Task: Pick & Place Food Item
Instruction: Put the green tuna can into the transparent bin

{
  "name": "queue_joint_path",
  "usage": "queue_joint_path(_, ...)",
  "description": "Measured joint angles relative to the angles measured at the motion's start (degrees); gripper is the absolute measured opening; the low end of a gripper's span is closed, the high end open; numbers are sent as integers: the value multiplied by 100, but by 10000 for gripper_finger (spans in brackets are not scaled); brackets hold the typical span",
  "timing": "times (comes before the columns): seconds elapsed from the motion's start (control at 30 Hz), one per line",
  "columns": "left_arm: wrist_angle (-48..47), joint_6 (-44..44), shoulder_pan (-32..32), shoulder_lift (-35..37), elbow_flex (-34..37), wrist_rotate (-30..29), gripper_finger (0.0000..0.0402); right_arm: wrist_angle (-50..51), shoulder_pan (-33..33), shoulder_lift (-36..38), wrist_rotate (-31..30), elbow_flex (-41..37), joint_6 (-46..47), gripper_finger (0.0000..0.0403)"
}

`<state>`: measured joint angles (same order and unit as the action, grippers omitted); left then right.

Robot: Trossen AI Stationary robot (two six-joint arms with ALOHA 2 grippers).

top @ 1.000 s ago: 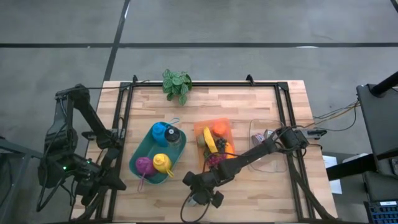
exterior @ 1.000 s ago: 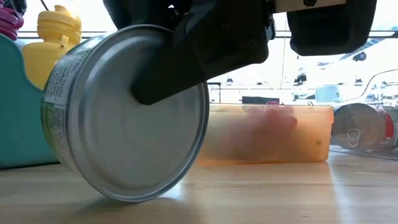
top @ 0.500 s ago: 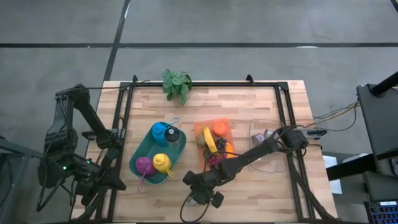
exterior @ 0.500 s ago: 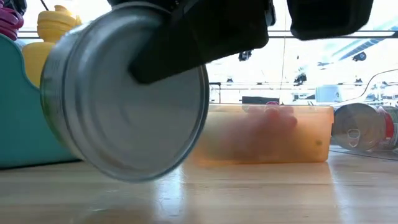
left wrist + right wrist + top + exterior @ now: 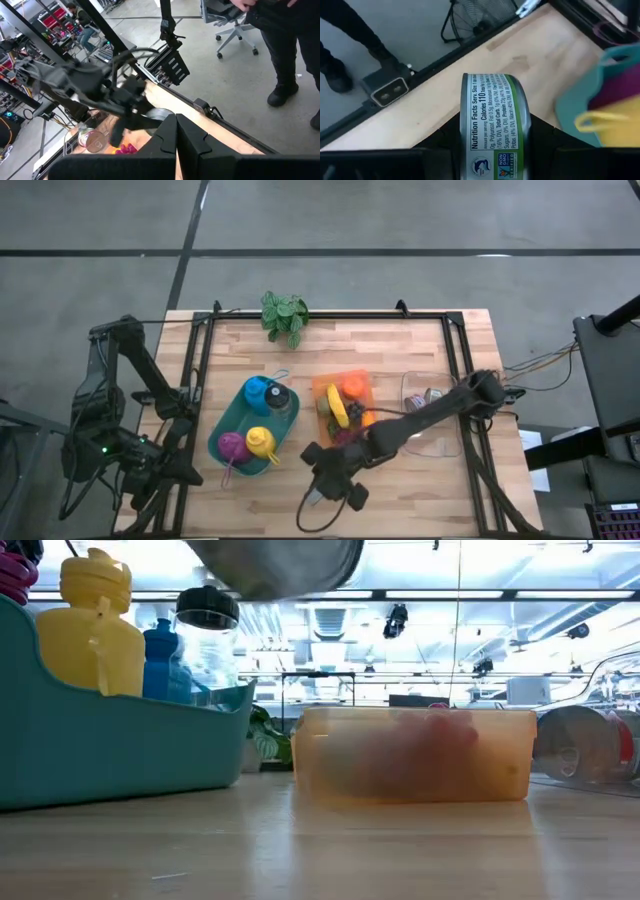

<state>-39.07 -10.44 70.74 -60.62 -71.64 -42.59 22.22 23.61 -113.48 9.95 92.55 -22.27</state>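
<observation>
A tin can with a green and white label (image 5: 492, 125) hangs in the air above the table's near middle, and my right gripper (image 5: 325, 480) is shut on it. In the low view only the can's lower rim (image 5: 275, 565) shows, at the top. The orange food box (image 5: 345, 405) holding fruit stands on the table just beyond the gripper. My left gripper (image 5: 176, 137) is shut on nothing, and its arm waits off the table's left edge (image 5: 140, 465). My right gripper pinches the can between its two fingers, one finger (image 5: 445, 142) on each flat end, with the labelled wall (image 5: 492, 107) facing the wrist camera. The fingers slant down from the table's right toward its near left. The can is lifted clear of the table, lying on its side.
A teal tray (image 5: 225, 425) with yellow, blue and purple bottles stands left of the orange box. A clear bin (image 5: 430, 420) with cans stands at the right. A potted plant (image 5: 285, 315) is at the far edge. People's legs show on the floor off the table's near side.
My right gripper has gone up with the can. A second ago the can sat tilted with its lower rim at the table top; now it is lifted clear and almost out of the top of the low view.
</observation>
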Motion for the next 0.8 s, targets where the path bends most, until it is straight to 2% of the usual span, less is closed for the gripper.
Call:
queue_joint_path(0.27, -22, 0, 0, 0, 0, 12, 2, 1655, 1, 974, -523, 0, 677, 131)
queue_joint_path(0.53, -17, 0, 3, 4, 9, 13, 2, 3777, -2, 1895, -707, 0, 1618, 131)
queue_joint_path(0.8, -111, 0, 2, -22, 79, 13, 2, 5362, -3, 2643, -1140, -44, 2880, 131)
